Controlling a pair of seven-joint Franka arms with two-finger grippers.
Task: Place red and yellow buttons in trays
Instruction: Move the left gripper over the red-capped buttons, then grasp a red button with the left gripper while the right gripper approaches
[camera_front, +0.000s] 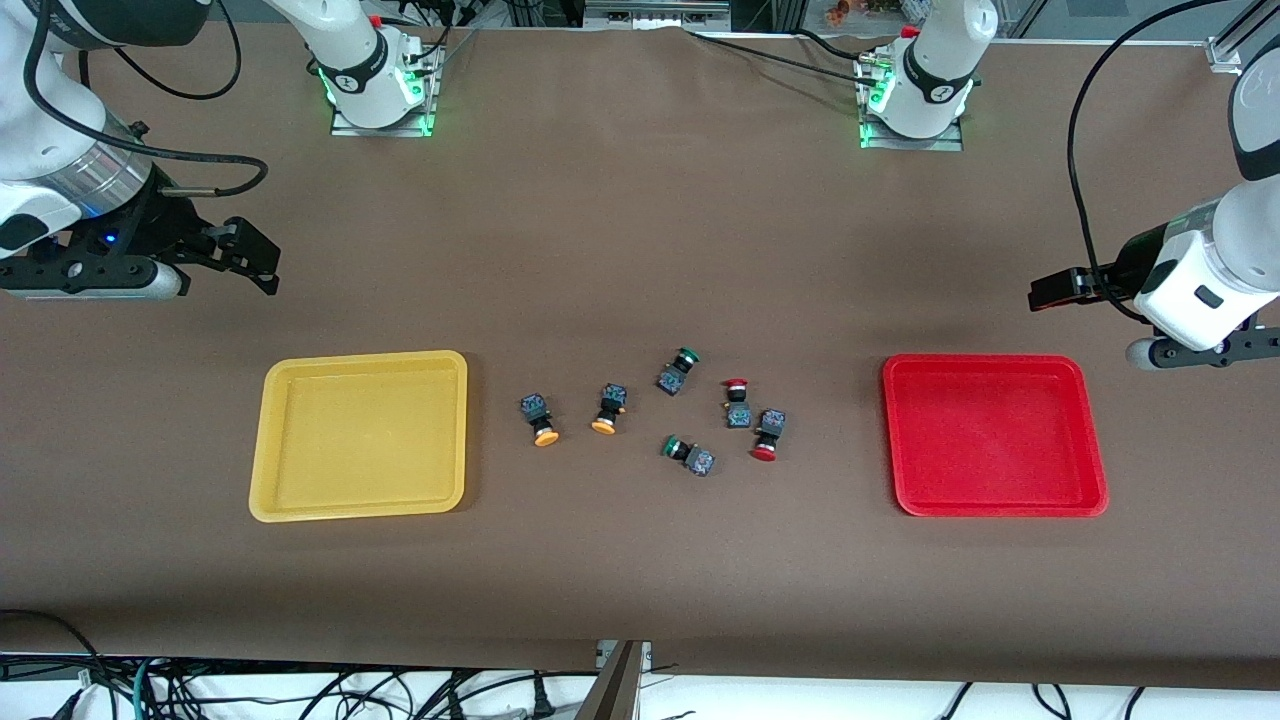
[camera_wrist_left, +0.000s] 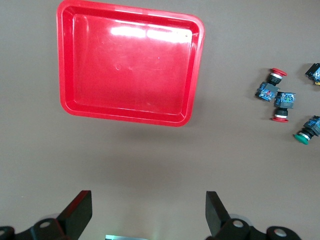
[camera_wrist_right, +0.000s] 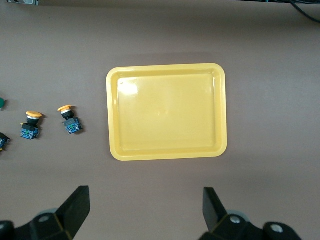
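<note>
Two yellow-capped buttons (camera_front: 541, 420) (camera_front: 608, 408) and two red-capped buttons (camera_front: 737, 402) (camera_front: 768, 434) lie on the table between the empty yellow tray (camera_front: 358, 435) and the empty red tray (camera_front: 990, 435). My right gripper (camera_front: 258, 262) is open and empty over the bare table at the right arm's end. Its wrist view shows it (camera_wrist_right: 146, 212), the yellow tray (camera_wrist_right: 165, 112) and both yellow buttons (camera_wrist_right: 31, 125) (camera_wrist_right: 69, 120). My left gripper (camera_front: 1050, 290) is open and empty over the table at the left arm's end. Its wrist view shows it (camera_wrist_left: 149, 215), the red tray (camera_wrist_left: 130, 65) and both red buttons (camera_wrist_left: 270, 85) (camera_wrist_left: 283, 105).
Two green-capped buttons (camera_front: 678, 370) (camera_front: 688, 454) lie among the others, close to the red ones; one shows in the left wrist view (camera_wrist_left: 309, 129). Both arm bases (camera_front: 375, 85) (camera_front: 915, 95) stand at the table's back edge. Brown tabletop surrounds the trays.
</note>
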